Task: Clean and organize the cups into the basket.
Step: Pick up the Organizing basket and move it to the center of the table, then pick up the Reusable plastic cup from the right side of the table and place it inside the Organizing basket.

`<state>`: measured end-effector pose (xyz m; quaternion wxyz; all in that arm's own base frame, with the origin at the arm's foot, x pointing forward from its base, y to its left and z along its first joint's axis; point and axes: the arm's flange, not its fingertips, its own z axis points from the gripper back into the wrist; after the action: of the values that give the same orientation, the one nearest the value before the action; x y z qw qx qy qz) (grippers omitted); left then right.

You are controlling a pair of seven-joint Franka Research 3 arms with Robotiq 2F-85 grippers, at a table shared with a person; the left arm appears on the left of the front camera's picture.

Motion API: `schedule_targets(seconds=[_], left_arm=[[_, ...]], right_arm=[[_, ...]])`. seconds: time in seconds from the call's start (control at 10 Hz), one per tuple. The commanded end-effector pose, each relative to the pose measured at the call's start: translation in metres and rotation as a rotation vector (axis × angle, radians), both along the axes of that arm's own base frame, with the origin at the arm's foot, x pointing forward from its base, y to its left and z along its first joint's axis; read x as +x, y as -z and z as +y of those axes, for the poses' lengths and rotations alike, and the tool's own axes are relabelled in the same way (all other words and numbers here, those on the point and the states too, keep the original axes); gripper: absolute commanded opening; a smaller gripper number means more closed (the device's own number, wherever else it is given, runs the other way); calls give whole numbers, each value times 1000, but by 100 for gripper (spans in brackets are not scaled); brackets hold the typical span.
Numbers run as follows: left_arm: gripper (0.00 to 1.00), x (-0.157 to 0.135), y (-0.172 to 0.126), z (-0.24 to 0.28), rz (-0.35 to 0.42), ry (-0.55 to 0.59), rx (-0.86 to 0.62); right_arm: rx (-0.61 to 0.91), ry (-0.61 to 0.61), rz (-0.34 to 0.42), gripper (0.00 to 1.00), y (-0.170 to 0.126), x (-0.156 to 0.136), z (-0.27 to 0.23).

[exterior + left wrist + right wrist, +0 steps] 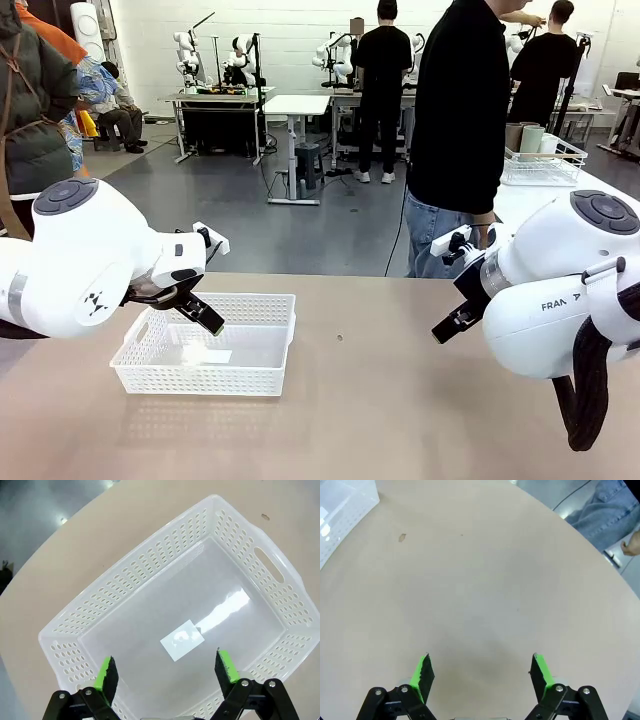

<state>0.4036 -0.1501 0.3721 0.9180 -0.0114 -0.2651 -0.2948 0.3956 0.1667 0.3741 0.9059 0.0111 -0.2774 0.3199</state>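
My left gripper (167,672), green pads spread wide, hangs over the basket (150,560), a shallow white plastic lattice rectangle on the smooth tan table's (400,400) left. My right gripper (482,672) gapes equally wide above the tabletop. Far right, tapered matte cups (525,138) stand in a wire basket (540,170).

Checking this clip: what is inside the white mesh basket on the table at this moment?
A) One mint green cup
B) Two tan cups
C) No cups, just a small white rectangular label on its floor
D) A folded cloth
C: the left wrist view looks straight down into the basket, and its glossy floor carries only a small white label, with the open left gripper hanging above it.
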Motion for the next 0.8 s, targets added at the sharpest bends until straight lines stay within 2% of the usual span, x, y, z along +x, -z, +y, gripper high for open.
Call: schedule_targets(seconds=[0.0,0.7], left_arm=[[100,0,0,0,0,0,0],[100,0,0,0,0,0,0]], right_arm=[[0,0,0,100,0,0,0],[0,0,0,100,0,0,0]])
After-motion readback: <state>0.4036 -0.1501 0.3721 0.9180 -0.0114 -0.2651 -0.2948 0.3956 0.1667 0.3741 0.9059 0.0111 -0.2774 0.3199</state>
